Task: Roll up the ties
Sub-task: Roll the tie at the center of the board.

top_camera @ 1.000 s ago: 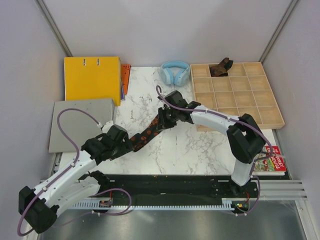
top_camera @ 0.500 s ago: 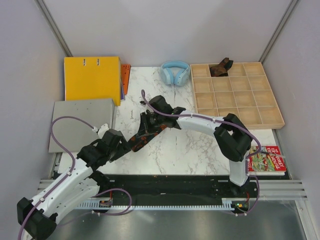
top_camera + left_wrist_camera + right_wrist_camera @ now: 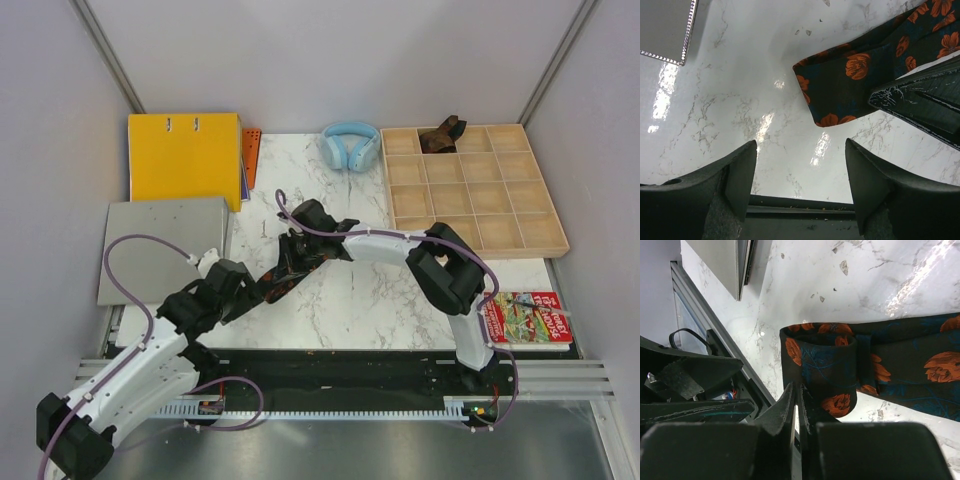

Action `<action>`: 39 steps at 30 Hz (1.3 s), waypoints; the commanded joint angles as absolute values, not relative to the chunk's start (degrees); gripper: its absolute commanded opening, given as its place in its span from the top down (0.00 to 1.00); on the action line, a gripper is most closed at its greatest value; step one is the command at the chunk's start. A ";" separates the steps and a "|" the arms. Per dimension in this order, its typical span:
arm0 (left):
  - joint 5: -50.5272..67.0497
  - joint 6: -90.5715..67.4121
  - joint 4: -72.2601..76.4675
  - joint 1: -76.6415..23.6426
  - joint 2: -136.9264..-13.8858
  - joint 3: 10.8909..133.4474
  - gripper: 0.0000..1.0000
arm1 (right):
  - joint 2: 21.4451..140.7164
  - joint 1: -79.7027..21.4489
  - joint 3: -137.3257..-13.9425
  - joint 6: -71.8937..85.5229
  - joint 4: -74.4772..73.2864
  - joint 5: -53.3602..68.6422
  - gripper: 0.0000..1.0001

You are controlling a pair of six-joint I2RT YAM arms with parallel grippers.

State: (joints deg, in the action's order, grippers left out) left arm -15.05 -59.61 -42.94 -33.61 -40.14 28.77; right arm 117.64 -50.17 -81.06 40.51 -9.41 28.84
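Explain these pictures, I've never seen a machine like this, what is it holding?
Two white robot arms stand at a marble tabletop. One picture looks down from above; the other two come from cameras on each wrist. A long black necktie with orange flowers lies between them. The right arm has its jaws shut and empty, close to the tie's folded end; the left arm has open jaws holding nothing. Behind lie a yellow binder, light-blue headphones and a wooden compartment tray.
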 commanded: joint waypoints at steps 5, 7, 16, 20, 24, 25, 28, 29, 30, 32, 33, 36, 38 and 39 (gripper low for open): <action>-14.94 -60.65 -35.95 -33.22 -41.57 27.07 0.20 | 117.86 -48.87 -80.78 39.99 -5.46 30.06 0.91; -14.94 -60.64 -34.28 -33.22 -42.97 27.16 0.20 | 117.95 -48.60 -79.81 40.17 -4.58 30.50 0.91; -15.99 -62.66 -27.43 -33.14 -48.07 26.28 0.20 | 118.92 -46.67 -76.73 40.34 -1.67 32.16 0.94; -16.87 -63.02 -25.49 -33.05 -48.95 25.84 0.20 | 119.62 -46.14 -76.03 40.34 -0.35 32.96 0.95; -16.61 -62.93 -22.51 -32.78 -52.11 25.40 0.21 | 120.41 -45.79 -75.67 40.52 1.22 33.75 0.96; -16.52 -62.93 -21.89 -32.70 -52.90 25.40 0.21 | 120.58 -45.70 -75.50 40.69 1.84 33.92 0.97; -15.73 -63.37 -19.69 -32.70 -56.68 25.31 0.22 | 121.03 -45.44 -74.89 40.96 2.90 34.54 0.97; -15.47 -63.72 -19.17 -32.70 -57.39 25.05 0.22 | 121.29 -45.18 -74.62 41.04 3.16 34.80 0.98; -15.38 -64.16 -18.20 -32.70 -58.26 24.87 0.23 | 121.38 -45.18 -74.53 41.04 3.34 34.98 0.98; -15.38 -65.21 -17.41 -32.70 -58.71 24.18 0.25 | 121.64 -44.83 -74.01 41.22 4.04 35.24 0.99; -15.21 -65.48 -16.01 -32.70 -58.71 23.82 0.25 | 121.73 -44.65 -73.83 41.13 4.13 35.33 0.99; -15.03 -66.44 -14.68 -32.70 -58.97 23.12 0.28 | 122.25 -44.30 -73.21 41.13 4.74 35.68 0.99; -15.03 -66.88 -14.24 -32.70 -59.94 23.20 0.29 | 122.61 -44.03 -72.42 41.48 5.62 35.86 1.00; -14.94 -66.88 -13.98 -32.70 -60.29 23.20 0.30 | 122.78 -43.95 -71.99 41.66 5.97 36.03 1.00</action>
